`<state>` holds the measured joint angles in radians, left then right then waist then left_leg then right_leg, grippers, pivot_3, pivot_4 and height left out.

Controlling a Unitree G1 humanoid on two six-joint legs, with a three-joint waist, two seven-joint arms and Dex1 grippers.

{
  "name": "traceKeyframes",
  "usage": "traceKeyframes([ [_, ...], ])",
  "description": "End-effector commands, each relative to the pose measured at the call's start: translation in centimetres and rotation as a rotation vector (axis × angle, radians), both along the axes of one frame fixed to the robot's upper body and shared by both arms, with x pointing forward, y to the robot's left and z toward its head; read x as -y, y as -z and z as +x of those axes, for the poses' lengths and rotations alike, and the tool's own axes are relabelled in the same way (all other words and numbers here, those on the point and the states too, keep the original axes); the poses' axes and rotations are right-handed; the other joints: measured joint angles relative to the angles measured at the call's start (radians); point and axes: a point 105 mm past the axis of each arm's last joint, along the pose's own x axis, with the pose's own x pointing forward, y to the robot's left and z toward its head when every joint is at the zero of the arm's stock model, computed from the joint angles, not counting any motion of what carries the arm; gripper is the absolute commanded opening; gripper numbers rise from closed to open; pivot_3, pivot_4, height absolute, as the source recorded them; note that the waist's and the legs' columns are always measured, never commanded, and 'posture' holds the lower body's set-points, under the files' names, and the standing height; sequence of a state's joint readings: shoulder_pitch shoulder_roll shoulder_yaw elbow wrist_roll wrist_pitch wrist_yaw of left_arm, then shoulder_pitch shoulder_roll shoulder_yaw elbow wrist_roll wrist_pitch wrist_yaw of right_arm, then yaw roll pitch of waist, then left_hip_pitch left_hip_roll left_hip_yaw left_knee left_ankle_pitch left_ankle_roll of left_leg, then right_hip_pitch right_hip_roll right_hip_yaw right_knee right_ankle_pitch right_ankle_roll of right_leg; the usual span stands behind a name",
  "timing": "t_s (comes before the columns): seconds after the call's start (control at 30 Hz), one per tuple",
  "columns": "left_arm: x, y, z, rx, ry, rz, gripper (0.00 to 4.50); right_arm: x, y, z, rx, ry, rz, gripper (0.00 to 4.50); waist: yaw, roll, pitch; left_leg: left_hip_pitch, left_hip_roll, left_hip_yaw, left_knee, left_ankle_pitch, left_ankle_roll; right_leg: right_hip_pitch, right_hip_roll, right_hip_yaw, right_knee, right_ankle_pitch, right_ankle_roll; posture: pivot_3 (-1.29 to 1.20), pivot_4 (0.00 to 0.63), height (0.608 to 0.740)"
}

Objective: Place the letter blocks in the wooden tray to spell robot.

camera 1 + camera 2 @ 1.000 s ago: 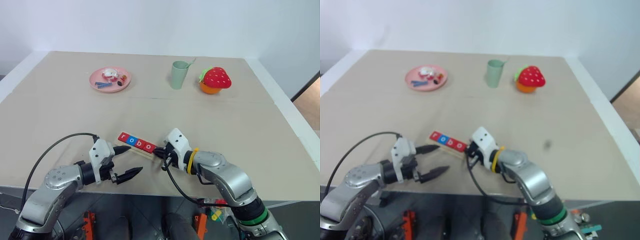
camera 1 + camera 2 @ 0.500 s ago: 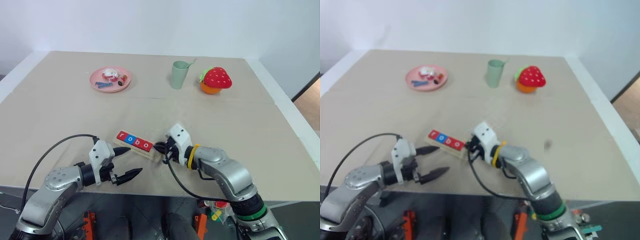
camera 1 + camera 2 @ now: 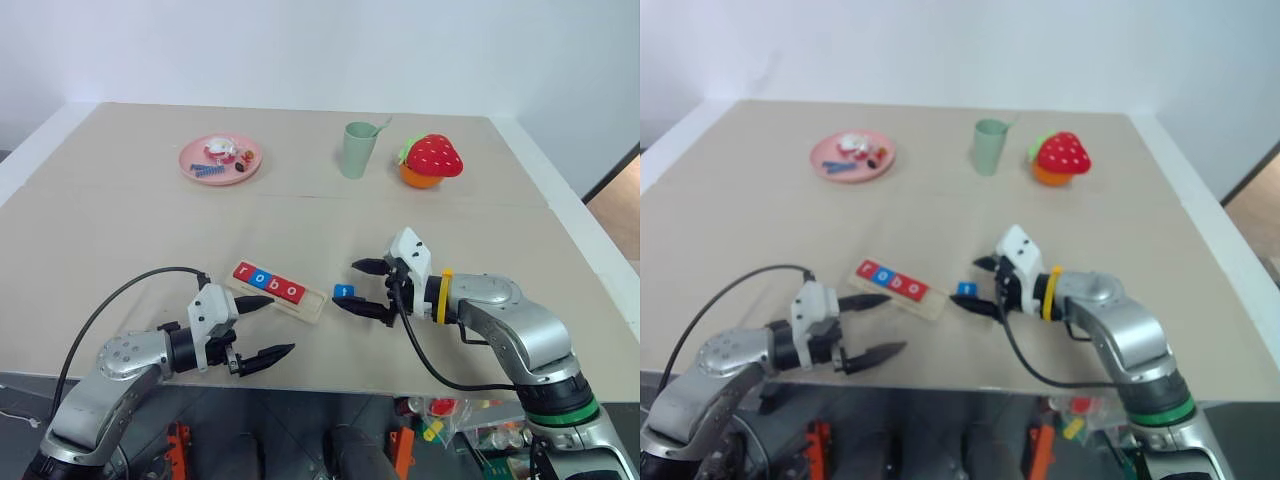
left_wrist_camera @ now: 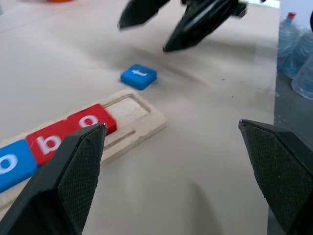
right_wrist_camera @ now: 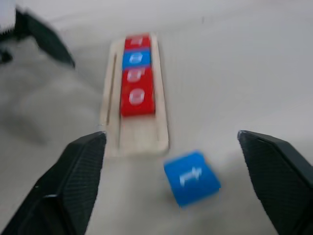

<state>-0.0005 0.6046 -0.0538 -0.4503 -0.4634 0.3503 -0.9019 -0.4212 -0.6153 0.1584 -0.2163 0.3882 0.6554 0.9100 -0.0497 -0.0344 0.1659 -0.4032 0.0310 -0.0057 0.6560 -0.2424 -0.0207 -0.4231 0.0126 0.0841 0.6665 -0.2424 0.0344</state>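
Pulled back to the right since a second ago, away from the tray's end: right hand (image 3: 360, 288), then pinched shut at the wooden tray (image 3: 282, 292), now spread wide beside it. Left behind on the tabletop (image 3: 500, 230): blue t block (image 3: 345, 291), lying loose just off the tray's open end, between the black fingers but touched by neither, slightly skewed to the groove. Seated in the groove already: r, o, b, o (image 3: 296, 292), with one slot bare at the right end. Left hand (image 3: 262, 327) also spread wide, holding nothing, hovering near the tray's front edge.

Step in hand, by judgement: reseating the t in the last slot. Best done by coming down squarely over the tile, pinching it across two opposite edges, turning it so the letter reads like its neighbours, then lowering flat into the groove against the red o. Worth watching: bumping the tray's end and shifting the four placed tiles; steadying the tray with the left hand could help.
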Motion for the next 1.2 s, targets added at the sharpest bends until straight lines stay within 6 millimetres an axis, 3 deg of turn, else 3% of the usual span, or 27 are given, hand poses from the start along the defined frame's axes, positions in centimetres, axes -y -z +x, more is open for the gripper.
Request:
traceKeyframes([
  [0.03,0.4,-0.6,-0.1,0.035,0.02,-0.005,4.5,0.1,-0.4,0.5,0.068,-0.082,-0.032,4.46,0.0,0.0,0.0,0.0,0.0,0.0,0.0,0.0,0.0,0.0,0.0,0.0,0.0,0.0,0.0,0.0,0.15,0.74],
  [0.2,0.4,-0.6,-0.2,0.04,0.01,-0.001,4.5,0.7,0.2,2.5,0.091,-0.082,-0.062,4.46,0.001,0.0,0.0,0.0,0.0,0.0,0.0,0.0,0.0,0.0,0.0,0.0,0.0,0.001,0.0,0.0,0.15,0.74],
  [0.33,0.4,-0.8,-0.2,0.038,-0.008,-0.006,4.5,0.2,0.8,2.4,0.087,-0.086,-0.049,4.46,0.002,0.0,0.0,0.0,0.0,0.0,0.001,0.0,0.0,0.0,0.0,0.0,0.0,0.001,0.0,0.0,0.15,0.74],
  [0.43,0.5,-1.0,-0.3,0.038,-0.01,-0.007,4.5,0.0,1.4,2.0,0.079,-0.093,-0.047,3.68,0.003,0.0,0.0,-0.001,0.0,-0.001,0.001,0.0,0.0,0.0,0.0,0.0,0.0,0.003,-0.004,0.0,0.15,0.74],
  [0.53,0.6,-1.2,-0.3,0.037,-0.012,-0.006,4.5,-0.4,1.7,1.7,0.065,-0.093,-0.035,2.59,0.003,0.0,0.0,-0.001,0.0,0.0,0.001,0.0,0.0,0.001,-0.001,0.0,0.0,0.003,-0.003,0.0,0.15,0.74],
  [0.6,0.7,-1.3,-0.3,0.038,-0.012,-0.005,4.5,-0.5,2.0,1.7,0.058,-0.083,-0.031,2.59,0.002,0.0,0.0,0.0,0.0,0.0,0.001,0.0,0.0,0.001,-0.001,0.0,0.0,0.003,-0.003,0.0,0.15,0.74],
  [0.77,0.7,-1.5,-0.1,0.039,-0.015,-0.004,4.5,-0.4,2.6,1.8,0.051,-0.045,-0.036,1.18,0.002,0.0,0.0,0.0,0.0,-0.001,0.001,0.001,0.0,0.001,0.0,0.0,0.001,0.002,-0.002,0.0,0.15,0.74],
  [0.83,0.7,-1.5,-0.1,0.037,-0.015,-0.004,4.5,-0.4,2.8,1.8,0.052,-0.026,-0.034,1.1,0.002,0.0,0.0,0.001,0.0,0.0,0.001,0.001,0.0,0.001,0.0,0.0,0.001,0.002,-0.002,0.0,0.15,0.74],
  [0.93,0.7,-1.4,-0.1,0.032,-0.023,-0.001,4.5,-0.2,2.7,1.7,0.065,0.025,-0.034,0.02,0.002,0.0,0.0,0.002,0.0,-0.001,0.001,0.001,0.0,0.002,0.0,0.0,0.001,0.002,-0.002,0.0,0.15,0.74],
  [1.2,0.5,-1.0,-0.1,0.017,-0.034,-0.005,4.5,0.2,1.0,1.4,0.11,0.176,-0.004,0.02,0.003,0.0,0.0,0.001,0.0,0.0,0.001,0.001,-0.001,0.002,0.0,0.0,0.001,0.002,-0.001,0.0,0.15,0.74],
])
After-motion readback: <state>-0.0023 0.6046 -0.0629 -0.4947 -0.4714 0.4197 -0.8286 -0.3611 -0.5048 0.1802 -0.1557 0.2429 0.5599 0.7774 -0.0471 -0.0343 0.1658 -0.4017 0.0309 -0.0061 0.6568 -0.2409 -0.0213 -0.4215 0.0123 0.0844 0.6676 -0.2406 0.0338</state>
